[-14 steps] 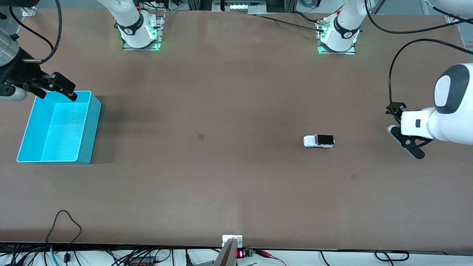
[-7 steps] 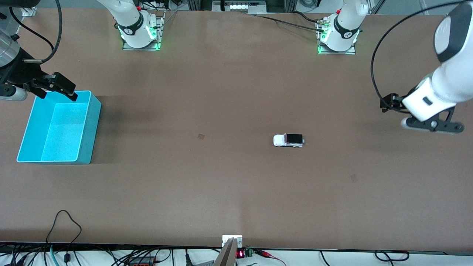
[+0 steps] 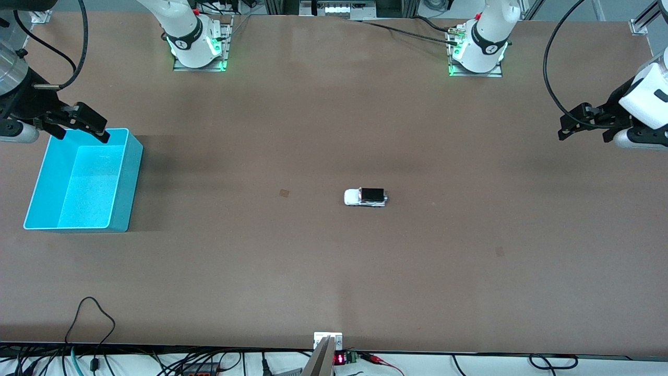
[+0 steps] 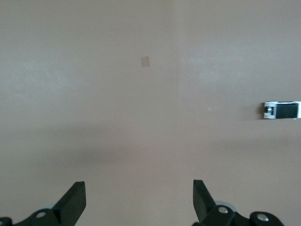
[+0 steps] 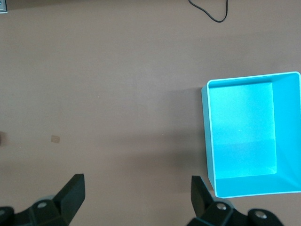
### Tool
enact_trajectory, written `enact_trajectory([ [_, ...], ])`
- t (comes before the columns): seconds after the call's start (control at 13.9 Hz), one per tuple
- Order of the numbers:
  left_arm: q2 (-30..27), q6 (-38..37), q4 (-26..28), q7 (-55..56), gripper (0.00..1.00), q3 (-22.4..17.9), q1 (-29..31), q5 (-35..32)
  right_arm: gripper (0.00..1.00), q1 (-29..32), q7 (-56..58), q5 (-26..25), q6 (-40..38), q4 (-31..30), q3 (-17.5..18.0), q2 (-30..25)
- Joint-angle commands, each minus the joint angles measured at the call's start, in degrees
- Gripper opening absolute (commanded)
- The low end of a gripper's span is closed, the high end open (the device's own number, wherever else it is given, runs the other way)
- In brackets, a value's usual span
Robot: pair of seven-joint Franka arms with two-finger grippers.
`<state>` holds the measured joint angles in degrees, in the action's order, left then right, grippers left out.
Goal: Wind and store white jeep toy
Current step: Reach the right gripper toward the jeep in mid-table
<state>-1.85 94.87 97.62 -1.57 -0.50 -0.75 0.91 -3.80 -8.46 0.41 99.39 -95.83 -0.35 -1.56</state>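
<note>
The white jeep toy (image 3: 365, 197), with its black roof, stands alone on the brown table near the middle; the left wrist view catches it at the frame's edge (image 4: 281, 110). My left gripper (image 3: 587, 130) hangs open and empty over the left arm's end of the table, well away from the jeep. Its fingers spread wide over bare table in the left wrist view (image 4: 139, 197). My right gripper (image 3: 81, 133) waits open and empty over a corner of the cyan bin (image 3: 120, 172), which also shows in the right wrist view (image 5: 209, 141) beside that gripper (image 5: 136, 193).
The cyan bin is empty and sits at the right arm's end of the table. A small square mark (image 3: 283, 192) lies on the table between jeep and bin. Cables and a white bracket (image 3: 327, 339) line the table's edge nearest the front camera.
The jeep has rolled on its own across the table toward the right arm's end. My left gripper has drawn back toward the left arm's end and turned. The right arm has not moved.
</note>
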Motion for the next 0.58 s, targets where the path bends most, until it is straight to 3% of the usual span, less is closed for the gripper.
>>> enact_trajectory([
  [0.0, -1.0, -3.9, -0.6, 0.2, 1.0, 0.0, -2.4, -3.6, 1.0, 0.1, -0.3, -0.5, -0.2, -1.0, 0.0, -1.3],
  [0.5, -0.8, -4.7, -1.4, -0.2, 1.0, 0.5, -2.0, -3.7, 1.0, 0.1, -0.3, -0.5, -0.2, -1.0, 0.0, -1.3],
])
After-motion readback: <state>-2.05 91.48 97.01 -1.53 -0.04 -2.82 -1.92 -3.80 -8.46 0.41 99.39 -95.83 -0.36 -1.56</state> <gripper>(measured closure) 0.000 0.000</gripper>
